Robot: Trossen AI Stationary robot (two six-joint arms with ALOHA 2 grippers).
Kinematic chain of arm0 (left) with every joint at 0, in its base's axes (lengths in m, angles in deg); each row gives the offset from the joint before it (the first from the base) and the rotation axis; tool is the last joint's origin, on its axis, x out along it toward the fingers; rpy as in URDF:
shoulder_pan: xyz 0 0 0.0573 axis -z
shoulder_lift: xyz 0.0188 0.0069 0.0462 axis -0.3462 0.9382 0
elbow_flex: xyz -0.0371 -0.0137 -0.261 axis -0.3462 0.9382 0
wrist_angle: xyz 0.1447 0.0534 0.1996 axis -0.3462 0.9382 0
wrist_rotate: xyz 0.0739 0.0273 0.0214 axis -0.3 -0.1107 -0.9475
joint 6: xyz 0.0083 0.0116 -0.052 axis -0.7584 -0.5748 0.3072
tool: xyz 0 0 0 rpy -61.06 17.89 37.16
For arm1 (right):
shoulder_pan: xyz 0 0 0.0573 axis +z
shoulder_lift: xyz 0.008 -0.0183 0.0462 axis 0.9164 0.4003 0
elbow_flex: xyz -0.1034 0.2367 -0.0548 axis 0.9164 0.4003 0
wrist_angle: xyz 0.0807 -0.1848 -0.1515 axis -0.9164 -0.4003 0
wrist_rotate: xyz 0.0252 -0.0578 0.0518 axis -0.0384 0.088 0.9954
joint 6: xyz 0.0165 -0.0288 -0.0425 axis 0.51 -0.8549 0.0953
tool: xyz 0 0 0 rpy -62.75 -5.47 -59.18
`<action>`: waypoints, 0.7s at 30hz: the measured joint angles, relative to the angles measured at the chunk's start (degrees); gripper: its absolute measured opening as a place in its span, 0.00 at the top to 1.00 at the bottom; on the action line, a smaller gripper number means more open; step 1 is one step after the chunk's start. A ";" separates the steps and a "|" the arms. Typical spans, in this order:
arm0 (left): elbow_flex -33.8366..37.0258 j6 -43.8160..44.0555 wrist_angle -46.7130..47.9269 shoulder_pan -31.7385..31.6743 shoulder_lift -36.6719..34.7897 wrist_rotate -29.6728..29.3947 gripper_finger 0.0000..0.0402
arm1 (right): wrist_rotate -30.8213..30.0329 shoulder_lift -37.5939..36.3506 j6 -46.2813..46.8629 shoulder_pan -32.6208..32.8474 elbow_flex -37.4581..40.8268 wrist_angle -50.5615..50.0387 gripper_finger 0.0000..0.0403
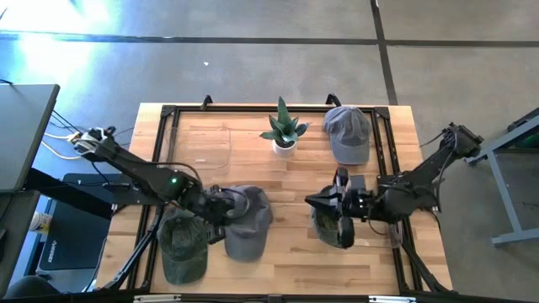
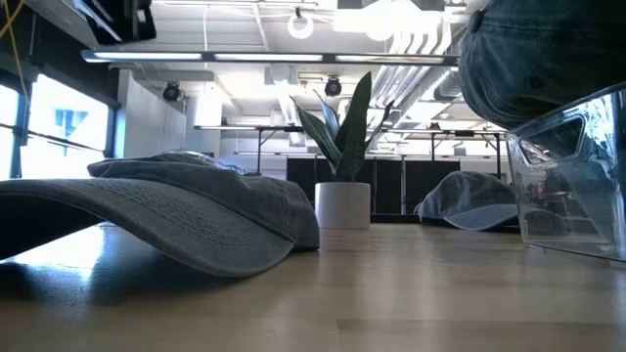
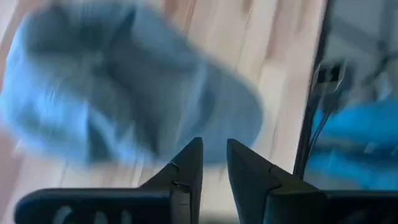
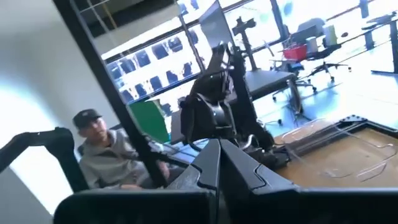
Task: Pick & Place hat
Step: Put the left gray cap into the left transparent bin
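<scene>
At the table's (image 1: 370,261) near edge our left gripper (image 1: 221,207), fingers slightly apart, is above a grey hat (image 1: 247,221); our right gripper (image 1: 324,202), fingers together, holds nothing. We count four hats, one plant (image 1: 284,128).

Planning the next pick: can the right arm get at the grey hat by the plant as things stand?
Probably yes. The grey hat lies uncovered at the table's far edge on the right arm's side, plant beside it, not across it. But the right gripper is shut and sits over a dark hat.
</scene>
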 joint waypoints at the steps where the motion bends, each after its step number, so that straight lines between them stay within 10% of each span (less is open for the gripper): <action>1: 2.96 -0.12 -5.71 0.00 -1.32 -1.53 0.84 | -0.05 0.30 0.63 -0.45 0.00 0.05 1.00; 7: 14.73 -13.51 -31.32 -0.02 -1.53 -3.90 0.79 | 0.77 2.07 7.93 -3.07 0.02 -0.10 0.99; 21: 15.15 -23.54 -22.12 -2.67 10.48 -17.74 0.40 | 1.08 5.41 10.85 -3.12 0.11 4.95 0.99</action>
